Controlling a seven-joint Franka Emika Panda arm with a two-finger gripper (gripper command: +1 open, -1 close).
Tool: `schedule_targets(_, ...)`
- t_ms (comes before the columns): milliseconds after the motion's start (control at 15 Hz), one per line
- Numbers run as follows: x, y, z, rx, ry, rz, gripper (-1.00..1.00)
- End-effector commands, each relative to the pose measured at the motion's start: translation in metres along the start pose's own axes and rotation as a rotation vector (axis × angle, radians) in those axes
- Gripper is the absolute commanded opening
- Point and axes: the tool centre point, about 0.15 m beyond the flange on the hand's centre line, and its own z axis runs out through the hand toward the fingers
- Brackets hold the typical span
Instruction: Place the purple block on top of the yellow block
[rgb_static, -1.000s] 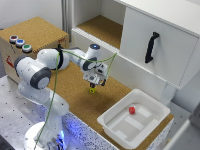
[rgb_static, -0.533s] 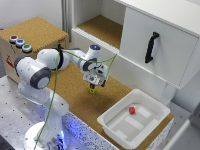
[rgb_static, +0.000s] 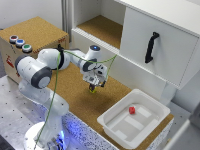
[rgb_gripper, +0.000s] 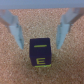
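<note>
Purple block sits between the spread fingers of the claw.

In the wrist view the purple block (rgb_gripper: 40, 52) rests on the yellow block, centred in the gap of the claw (rgb_gripper: 40, 31), whose fingers (rgb_gripper: 13, 29) stand apart and clear of it. In the exterior view the claw (rgb_static: 92, 89) hangs low over the cork, well apart from the white tray (rgb_static: 112, 120) holding a red cube (rgb_static: 132, 110).

The yellow block (rgb_gripper: 41, 62) is mostly hidden under the purple block (rgb_gripper: 40, 48).
</note>
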Motion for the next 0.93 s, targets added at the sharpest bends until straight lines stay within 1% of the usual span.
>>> schedule_targets(0,0.014,0.003,-0.006,-0.008,0.023,0.042,1.0)
schedule_targets(133,0.01,0.012,-0.015,-0.009,0.027,0.088,1.0)
schedule_targets(200,0.008,0.014,-0.023,-0.018,0.038,0.089,1.0)
schedule_targets(267,0.005,0.014,-0.035,-0.013,0.044,0.085,1.0)
schedule_targets(400,-0.002,0.011,-0.057,-0.029,0.055,0.078,1.0)
schedule_targets(533,-0.007,0.008,-0.073,-0.055,0.049,0.1,1.0)
schedule_targets(867,-0.007,0.008,-0.073,-0.055,0.049,0.1,1.0)
